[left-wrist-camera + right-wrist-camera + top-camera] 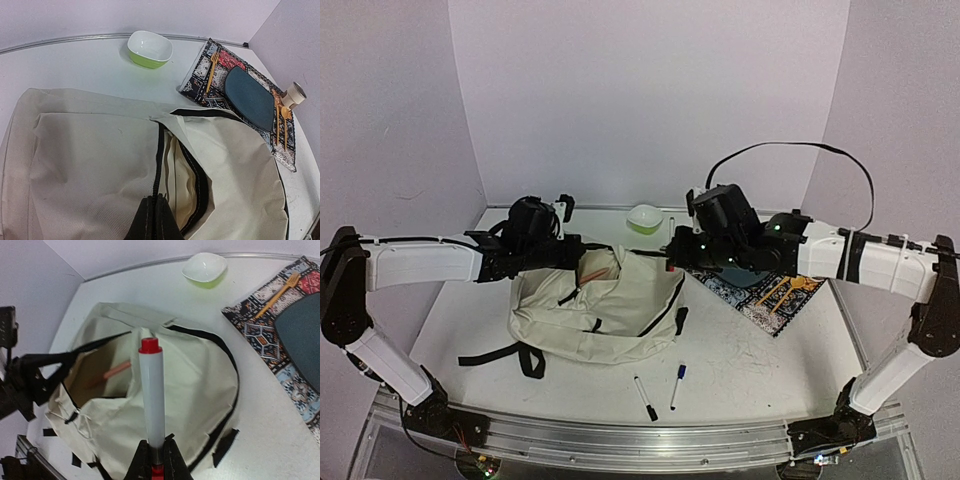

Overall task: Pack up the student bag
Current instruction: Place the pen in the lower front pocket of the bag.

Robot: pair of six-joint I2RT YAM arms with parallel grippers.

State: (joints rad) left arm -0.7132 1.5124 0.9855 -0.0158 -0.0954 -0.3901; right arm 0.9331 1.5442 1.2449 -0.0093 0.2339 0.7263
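Student bag (pixel 600 310) lies on the table (pixel 750 370) between the two arms, its mouth facing up. Left gripper (pixel 156 212) is pinched on the zipper edge (pixel 160 160) and holds it raised, evidently to keep the mouth gaping. Right gripper (pixel 156 457) clamps a red-capped marker (pixel 151 390) by its cap end, tail pointing out to the right of that opening, probably ready to drop it in.
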